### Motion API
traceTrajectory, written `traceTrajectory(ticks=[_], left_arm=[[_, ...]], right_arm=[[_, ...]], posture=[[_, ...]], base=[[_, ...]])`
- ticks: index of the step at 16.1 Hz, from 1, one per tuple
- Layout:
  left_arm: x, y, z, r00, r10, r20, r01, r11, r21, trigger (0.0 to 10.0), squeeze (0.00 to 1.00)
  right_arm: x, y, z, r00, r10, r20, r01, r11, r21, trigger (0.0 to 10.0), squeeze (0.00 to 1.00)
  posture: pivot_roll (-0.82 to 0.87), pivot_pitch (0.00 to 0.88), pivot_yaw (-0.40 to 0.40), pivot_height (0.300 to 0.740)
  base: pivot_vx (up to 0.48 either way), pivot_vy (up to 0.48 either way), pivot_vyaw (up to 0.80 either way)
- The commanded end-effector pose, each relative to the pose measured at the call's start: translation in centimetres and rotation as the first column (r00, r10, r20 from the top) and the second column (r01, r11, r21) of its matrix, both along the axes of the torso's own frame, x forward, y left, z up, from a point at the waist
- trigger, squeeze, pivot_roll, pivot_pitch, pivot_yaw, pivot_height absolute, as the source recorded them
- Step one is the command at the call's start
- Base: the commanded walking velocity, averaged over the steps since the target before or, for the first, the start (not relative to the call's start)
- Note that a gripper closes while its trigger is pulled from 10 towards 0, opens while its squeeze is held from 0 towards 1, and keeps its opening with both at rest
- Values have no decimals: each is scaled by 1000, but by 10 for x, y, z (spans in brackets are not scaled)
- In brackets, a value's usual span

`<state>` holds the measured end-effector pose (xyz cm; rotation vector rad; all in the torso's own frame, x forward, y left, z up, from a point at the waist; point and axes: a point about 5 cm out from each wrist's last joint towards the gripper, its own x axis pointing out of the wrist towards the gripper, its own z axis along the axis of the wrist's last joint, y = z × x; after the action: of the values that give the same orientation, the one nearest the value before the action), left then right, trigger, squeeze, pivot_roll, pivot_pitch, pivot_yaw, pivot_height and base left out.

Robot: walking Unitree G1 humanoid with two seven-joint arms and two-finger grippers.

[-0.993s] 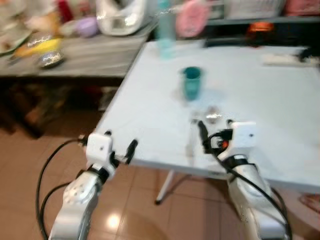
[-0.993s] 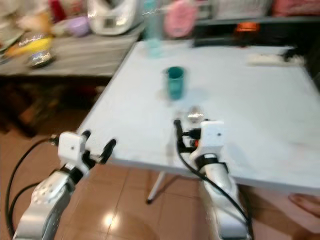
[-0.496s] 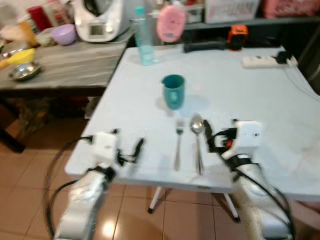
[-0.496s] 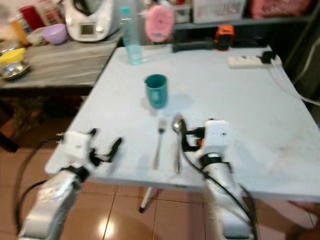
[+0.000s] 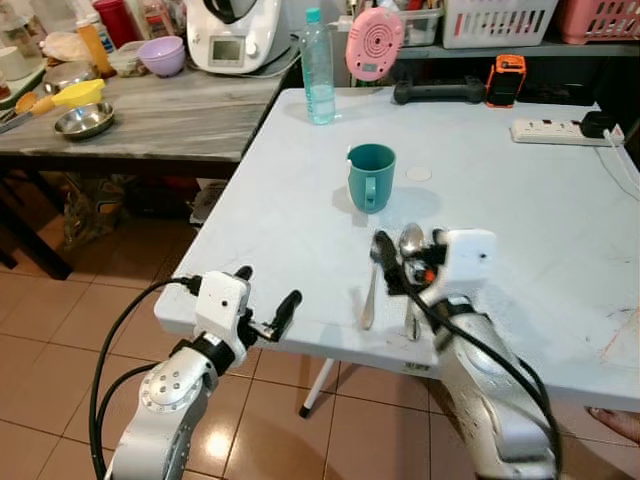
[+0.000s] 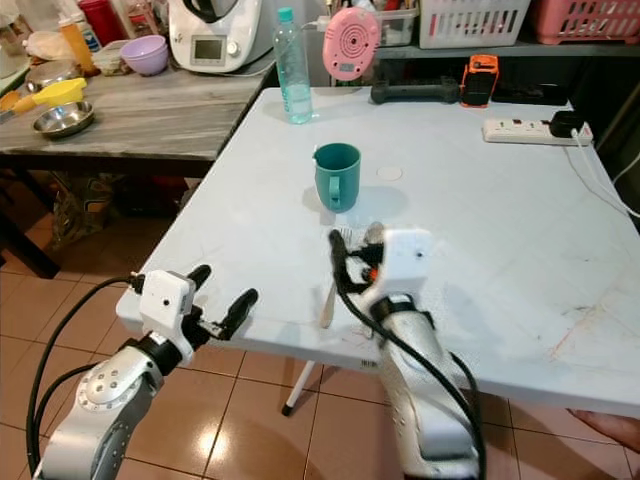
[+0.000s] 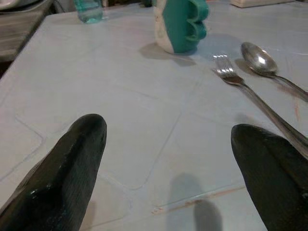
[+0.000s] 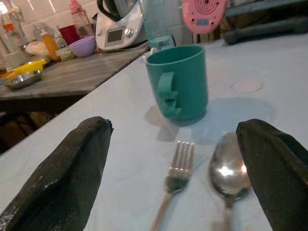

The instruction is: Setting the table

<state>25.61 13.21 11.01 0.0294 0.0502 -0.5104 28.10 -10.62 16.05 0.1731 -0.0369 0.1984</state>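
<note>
1. Fork [image 5: 367, 296] and spoon [image 5: 411, 270] lie side by side, parallel, close to the near edge of the tabletop [image 5: 540, 215], heads pointing toward the far edge; fork toward the left edge, spoon toward the right, not touching
2. Teal mug [image 5: 371, 177] stands upright just beyond the two heads, handle facing the near edge
3. Judgement: cutlery and mug look placed, so one setting is partly done; no plate seen on the tabletop, so that likely remains
4. Right gripper [image 5: 401, 260] hovers over the spoon and fork heads, fingers spread wide, holding nothing
5. Left gripper [image 5: 266, 297] sits at the near left corner, just inside the edge, fingers parted and empty
6. Further out: clear water bottle [image 5: 318, 68] near the far left corner, power strip [image 5: 555, 131] by the far right edge, pink round device [image 5: 374, 43] and black-and-orange tool [image 5: 506, 80] along the far edge
7. Writing: the bottle label and appliance display [image 5: 225, 50] are too small to read; no brand legible anywhere
</note>
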Motion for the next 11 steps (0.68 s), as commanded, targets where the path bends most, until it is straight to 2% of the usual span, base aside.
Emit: traceTrajectory(ticks=[1,6,8,11], left_arm=[[-4,1,1,1000,-21,-2,21,1000,11,10000,0],[-10,0,-1,997,-78,-18,79,996,35,10000,0],[-9,1,0,997,-80,-16,81,996,34,10000,0],[-3,-1,-1,994,-110,-24,111,993,44,10000,0]], right_arm=[[1,3,-4,999,3,-40,-2,1000,19,10000,0],[4,12,-18,991,-5,-135,15,997,74,10000,0],[6,14,-17,991,0,-137,11,997,79,10000,0],[16,25,-15,984,-8,-176,32,990,134,10000,0]], posture=[[-7,123,106,740],[1,157,113,740],[2,156,121,740],[-21,168,133,740]], base=[[0,0,0],[0,0,0],[0,0,0],[0,0,0]])
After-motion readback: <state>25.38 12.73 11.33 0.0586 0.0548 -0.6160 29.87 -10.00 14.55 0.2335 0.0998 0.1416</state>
